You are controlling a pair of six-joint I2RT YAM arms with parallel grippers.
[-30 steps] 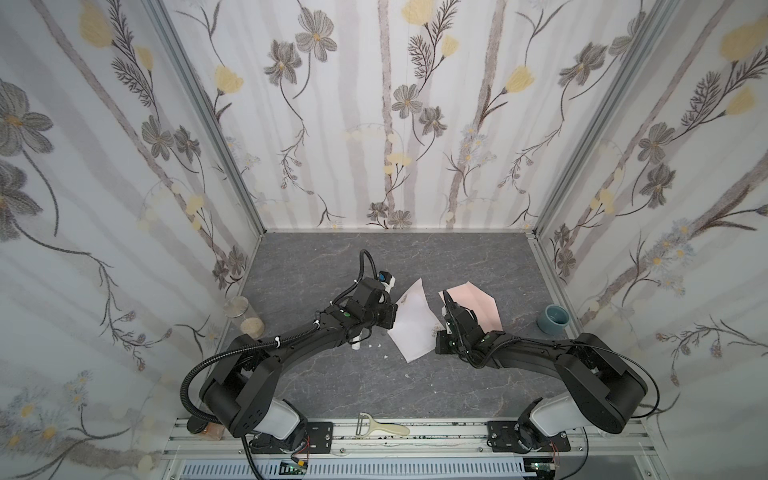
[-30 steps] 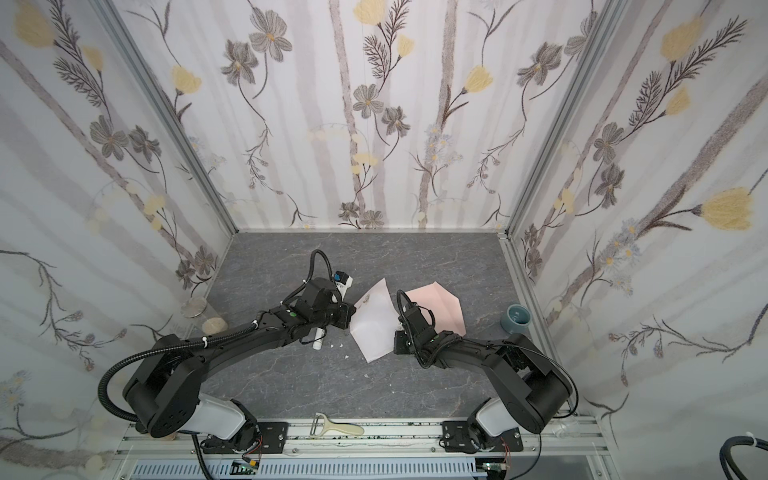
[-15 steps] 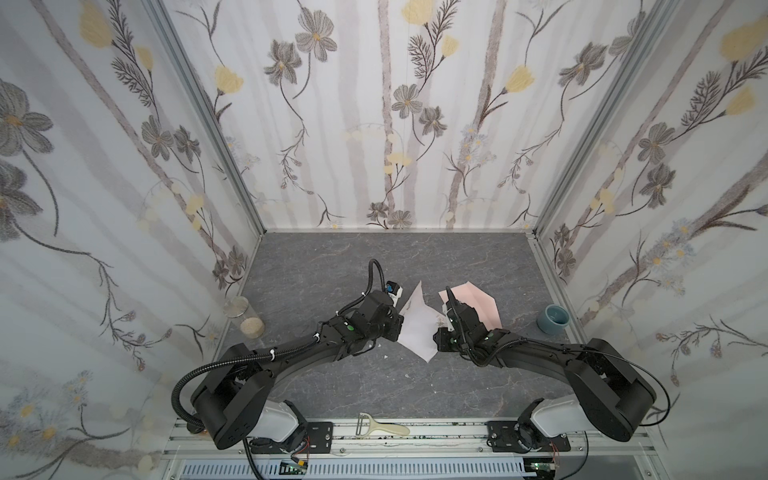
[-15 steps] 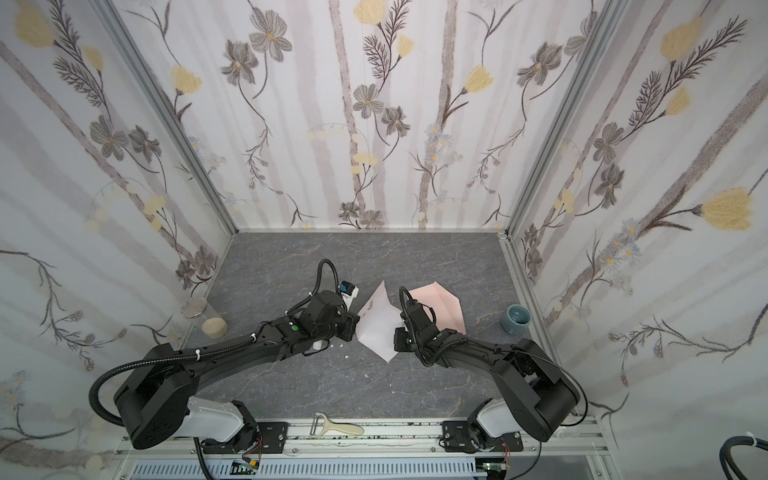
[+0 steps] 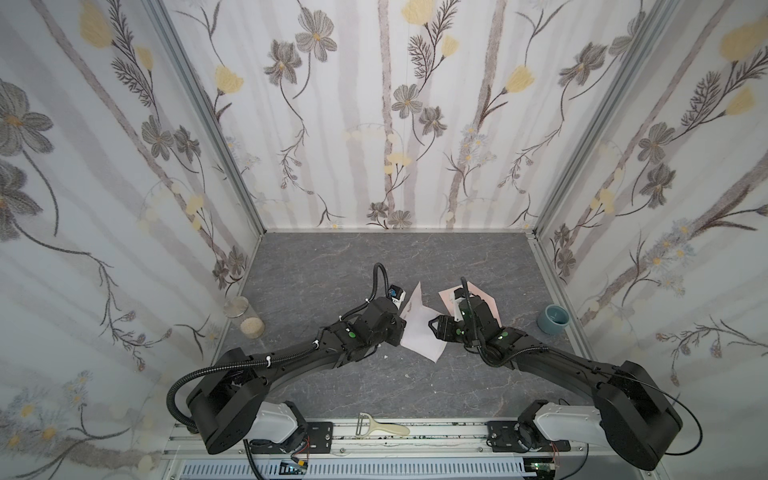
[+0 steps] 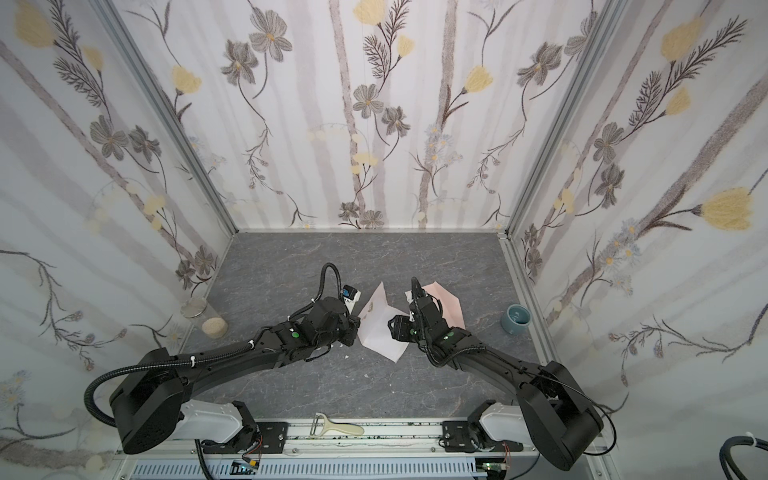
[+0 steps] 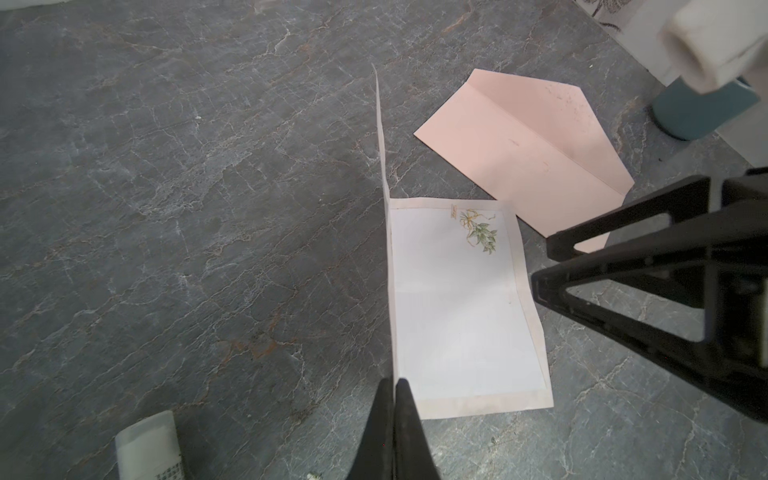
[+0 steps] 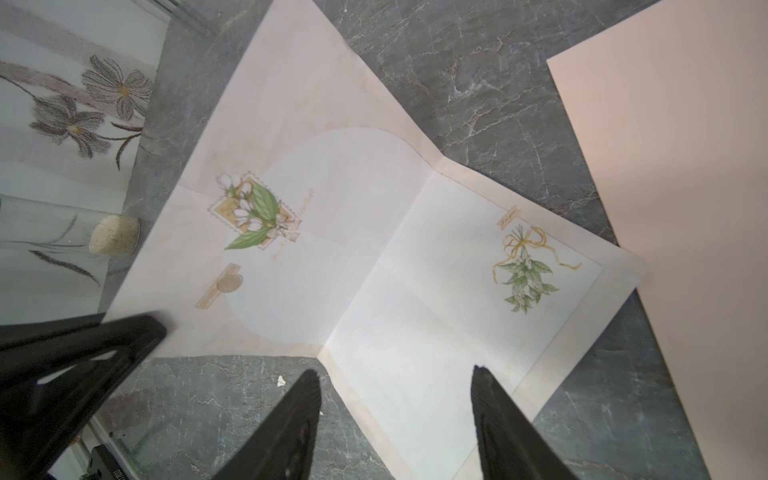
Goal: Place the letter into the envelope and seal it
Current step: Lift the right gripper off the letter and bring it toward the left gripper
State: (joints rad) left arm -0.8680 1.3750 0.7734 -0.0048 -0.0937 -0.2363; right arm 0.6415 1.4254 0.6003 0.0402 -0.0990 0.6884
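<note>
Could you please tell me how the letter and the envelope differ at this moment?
The letter is white with floral prints; the envelope is plain pink. The letter is bent along a fold, one half raised in the shut left gripper; the envelope lies flat, flap open, ungripped. Both are paper on the grey table.

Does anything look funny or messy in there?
The letter is bent at its fold: one half lies flat on the table, the other stands on edge, pinched by the left gripper. Also odd: a peeler lies on the front rail.
</note>
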